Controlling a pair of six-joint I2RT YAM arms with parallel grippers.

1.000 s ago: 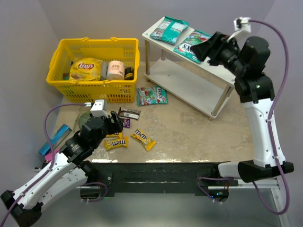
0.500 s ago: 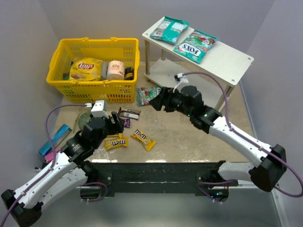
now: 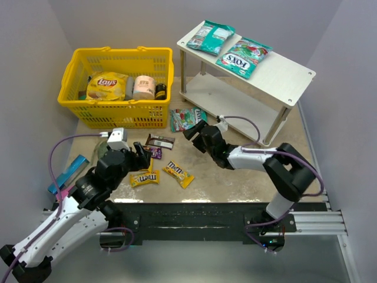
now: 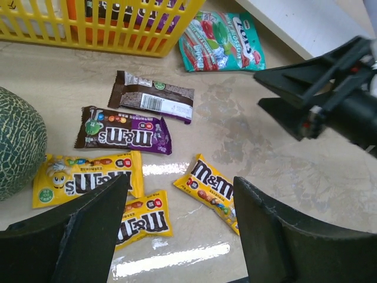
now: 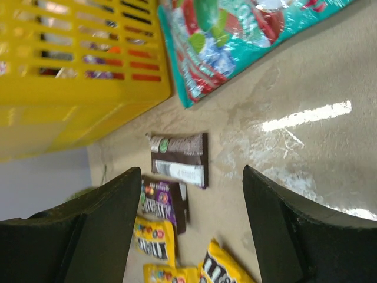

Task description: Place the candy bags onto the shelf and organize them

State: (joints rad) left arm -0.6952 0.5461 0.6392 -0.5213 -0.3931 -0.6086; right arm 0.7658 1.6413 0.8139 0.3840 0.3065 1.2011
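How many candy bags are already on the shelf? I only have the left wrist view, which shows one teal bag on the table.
Observer: Two. In the top view, a FOX'S bag and another teal bag lie flat on the shelf, on its top board.
Operator: What does the right gripper face?
Observer: Its own camera shows the brown packet between its open fingers.
Operator: Any candy in the yellow basket?
Observer: The top view shows a Lay's chip bag and a tub in it; I can't tell about candy.
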